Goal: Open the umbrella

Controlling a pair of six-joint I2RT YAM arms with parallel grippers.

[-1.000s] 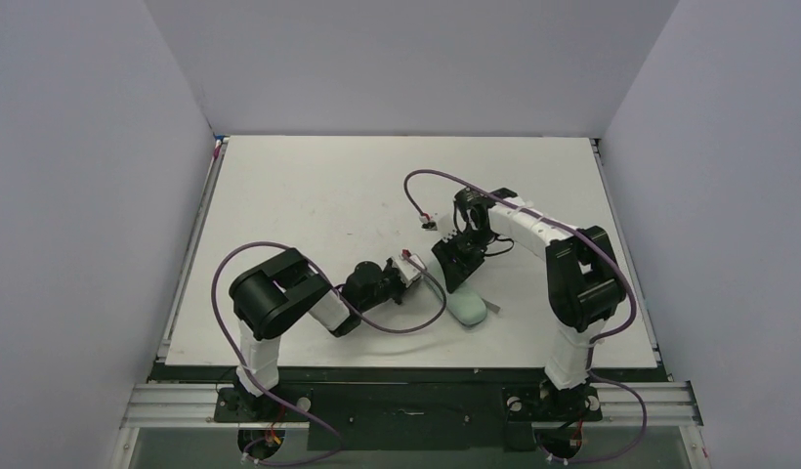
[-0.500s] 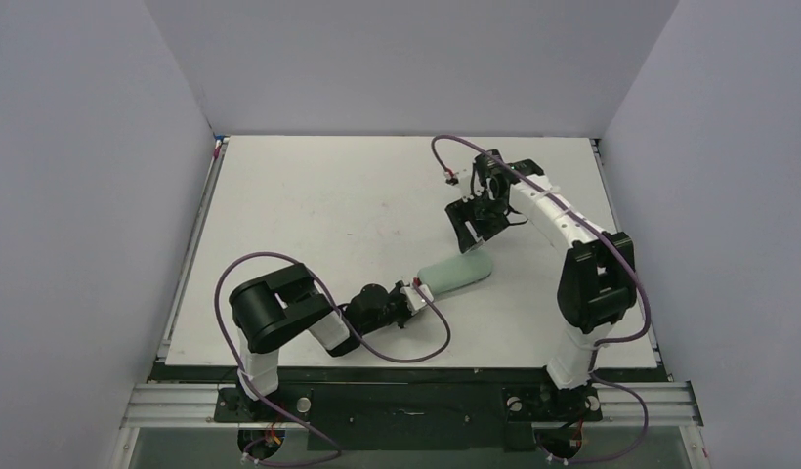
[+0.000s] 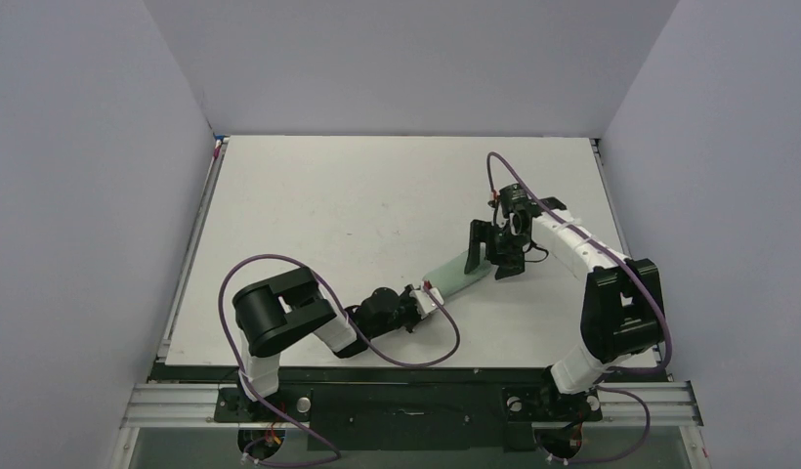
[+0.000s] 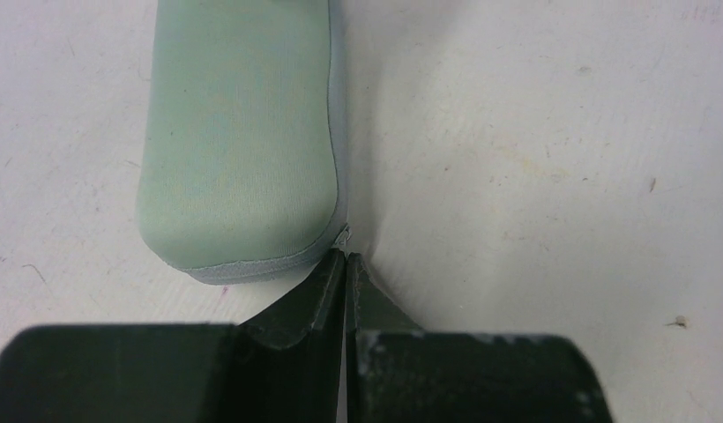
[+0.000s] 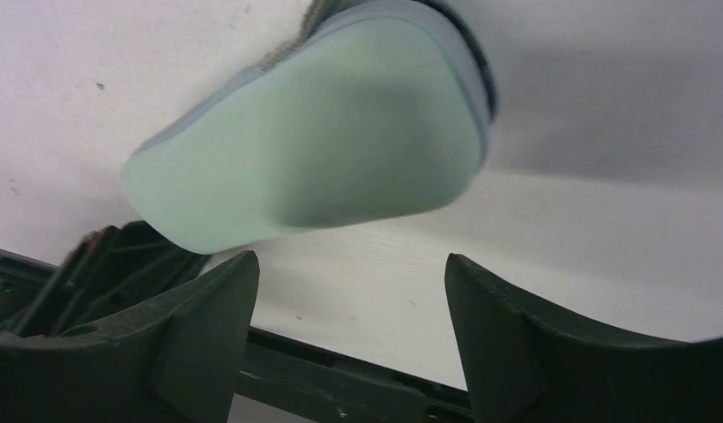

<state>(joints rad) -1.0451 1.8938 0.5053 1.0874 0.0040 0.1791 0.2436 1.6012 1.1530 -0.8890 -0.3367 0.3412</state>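
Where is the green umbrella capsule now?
In the top view, the umbrella lies on the table right of centre, its near end at the left gripper, its far end at the right gripper's open fingers.

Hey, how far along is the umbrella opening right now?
Nothing finished: the packed pale-green oblong umbrella capsule lies closed on the white table. In hand: left end effector pinched shut on its seam corner, right end effector open at the far end. Remaining: unpacking and opening it.
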